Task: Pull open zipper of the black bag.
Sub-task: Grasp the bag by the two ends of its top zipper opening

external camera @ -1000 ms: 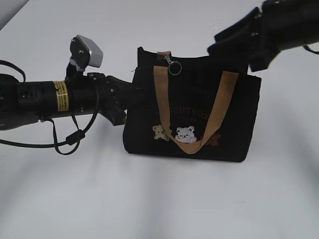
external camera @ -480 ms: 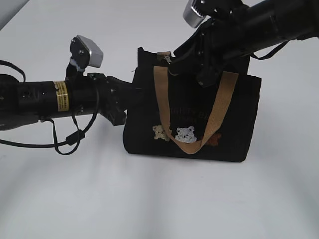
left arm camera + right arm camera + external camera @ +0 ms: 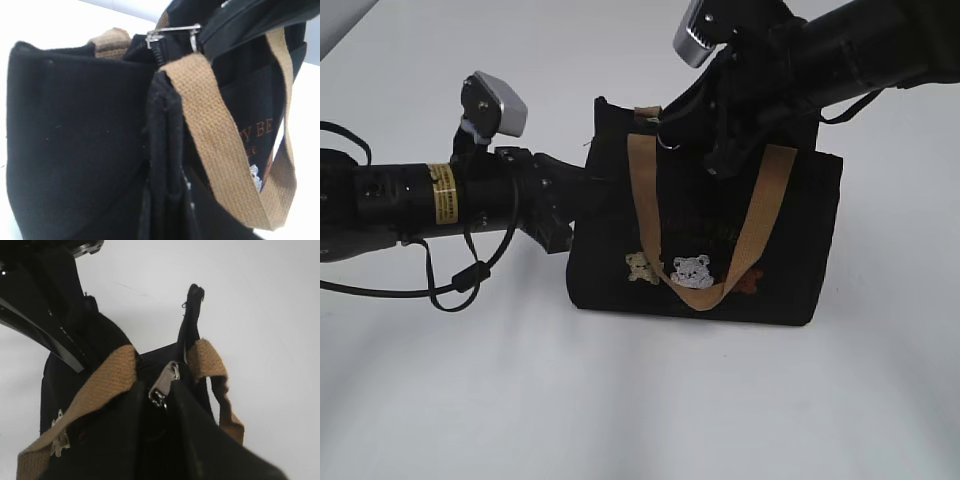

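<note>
From the exterior view, the black bag [image 3: 705, 225] is standing upright on the white table [image 3: 620, 400], tan handle [image 3: 650, 200] draped down its front over the little bears. The left gripper [image 3: 588, 178] comes in flat from the left and is clamped on the bag's left side edge. The right gripper [image 3: 665, 125] reaches in from the upper right and sits right at the zipper [image 3: 655, 118] pull on the top edge near the left end. In the left wrist view it's mostly black fabric up close, with the metal pull [image 3: 172, 35] lying sideways at the top and a dark finger of the other arm against its ring end. In the right wrist view, the two dark fingers [image 3: 125, 440] are closing in on either side of the silver pull [image 3: 164, 382], not gripping it yet, with the bag's corner tab sticking up behind.
</note>
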Robot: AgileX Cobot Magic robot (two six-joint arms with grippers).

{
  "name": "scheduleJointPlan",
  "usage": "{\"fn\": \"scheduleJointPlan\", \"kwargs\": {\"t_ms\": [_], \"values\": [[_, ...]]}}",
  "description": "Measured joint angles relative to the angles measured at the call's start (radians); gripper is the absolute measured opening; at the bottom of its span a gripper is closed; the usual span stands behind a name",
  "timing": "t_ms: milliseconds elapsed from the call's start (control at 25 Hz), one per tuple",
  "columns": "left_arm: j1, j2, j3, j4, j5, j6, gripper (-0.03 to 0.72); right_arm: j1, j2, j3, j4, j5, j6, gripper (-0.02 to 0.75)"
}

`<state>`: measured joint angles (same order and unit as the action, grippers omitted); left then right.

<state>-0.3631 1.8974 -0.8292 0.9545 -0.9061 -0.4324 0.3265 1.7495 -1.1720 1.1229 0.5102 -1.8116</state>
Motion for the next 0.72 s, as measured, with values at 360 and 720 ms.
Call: {"fn": "scheduleJointPlan", "kwargs": {"t_ms": [360,720], "values": [[-0.001,0.001,0.000,0.001,-0.007,0.000,0.067,-0.042,-0.042,-0.004,-0.038,0.050,0.188,0.007],[-0.003,0.001,-0.002,0.000,-0.020,0.000,0.067,-0.335,-0.136,-0.003,-0.184,0.334,0.619,0.002]]}}
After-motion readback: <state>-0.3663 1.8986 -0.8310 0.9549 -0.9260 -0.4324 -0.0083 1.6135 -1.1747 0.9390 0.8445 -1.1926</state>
